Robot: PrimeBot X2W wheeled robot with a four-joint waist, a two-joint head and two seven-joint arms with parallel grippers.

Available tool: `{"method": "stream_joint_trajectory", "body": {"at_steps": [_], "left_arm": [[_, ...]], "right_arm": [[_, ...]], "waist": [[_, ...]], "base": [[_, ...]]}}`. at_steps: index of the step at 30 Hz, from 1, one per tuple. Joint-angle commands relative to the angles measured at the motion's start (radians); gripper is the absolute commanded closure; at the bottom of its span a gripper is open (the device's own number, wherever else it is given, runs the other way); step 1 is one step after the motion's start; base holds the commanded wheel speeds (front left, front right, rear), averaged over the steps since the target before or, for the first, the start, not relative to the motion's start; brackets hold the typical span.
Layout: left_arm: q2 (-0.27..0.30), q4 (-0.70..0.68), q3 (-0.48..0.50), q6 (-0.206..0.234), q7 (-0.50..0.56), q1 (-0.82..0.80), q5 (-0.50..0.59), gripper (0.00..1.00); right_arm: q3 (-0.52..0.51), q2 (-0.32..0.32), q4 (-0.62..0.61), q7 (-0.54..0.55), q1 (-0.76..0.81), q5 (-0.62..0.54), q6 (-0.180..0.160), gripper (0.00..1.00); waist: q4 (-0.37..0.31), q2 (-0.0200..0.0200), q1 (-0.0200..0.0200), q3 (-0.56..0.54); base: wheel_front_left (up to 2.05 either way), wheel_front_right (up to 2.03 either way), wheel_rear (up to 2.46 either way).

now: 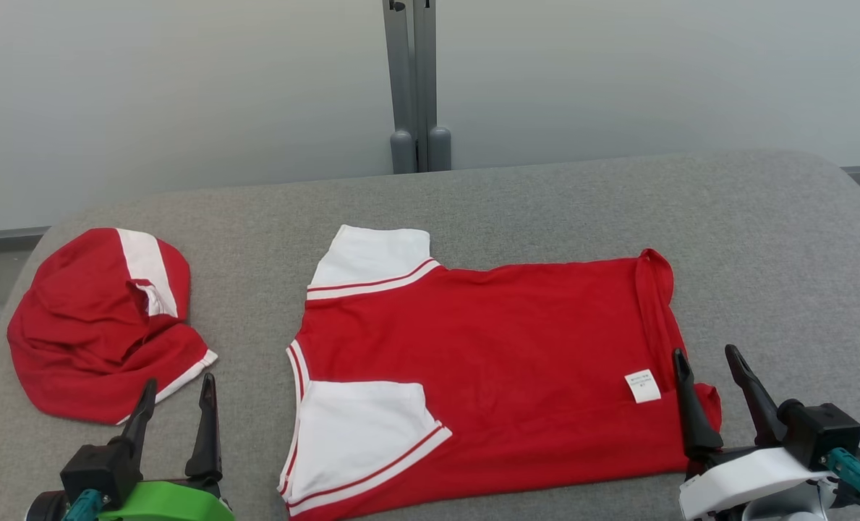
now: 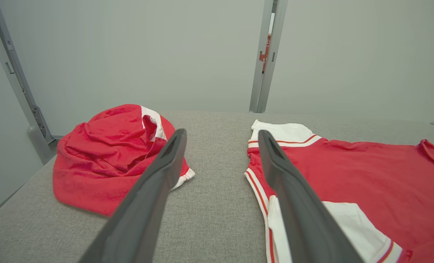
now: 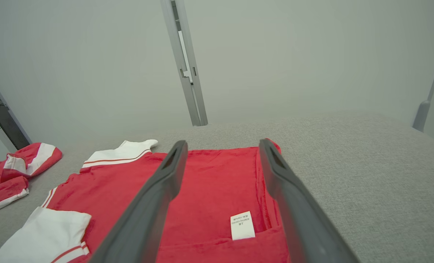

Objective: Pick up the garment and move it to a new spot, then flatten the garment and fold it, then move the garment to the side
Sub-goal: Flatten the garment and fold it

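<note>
1. Red fabric shirt with white sleeves [image 1: 502, 347] lies flat mid grey cloth table [image 1: 545, 202].
2. Crumpled red-and-white garment [image 1: 97, 325] sits left of it.
3. Left gripper [image 1: 178, 387] and right gripper [image 1: 706, 354] both gape wide, empty.

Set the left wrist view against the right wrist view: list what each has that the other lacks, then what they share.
Left wrist view: the left gripper, open, its fingers framing bare table.
Right wrist view: the right gripper, open, its fingers framing the hem end of the flat shirt, and the white label there.
Both: the flat shirt, red with white sleeves, the crumpled shirt beside it, the grey table and the pale wall.
</note>
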Motion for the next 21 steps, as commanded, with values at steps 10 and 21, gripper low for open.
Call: {"method": "stream_joint_trajectory", "body": {"at_steps": [10, 21], "left_arm": [[0.016, 0.016, -0.013, -0.015, 0.002, -0.082, 0.015, 0.00], [0.098, 0.106, -0.109, -0.042, 0.065, -0.422, 0.011, 0.00]], "right_arm": [[-0.010, -0.031, 0.037, 0.008, -0.095, -0.006, -0.002, 0.00], [0.033, -0.119, 0.177, 0.105, -0.413, -0.010, -0.002, 0.00]], "waist": [[-0.009, 0.0000, 0.0000, 0.017], [-0.051, 0.0000, 0.0000, 0.139]], "base": [[0.00, 0.00, 0.00], [0.00, 0.00, 0.00]]}}
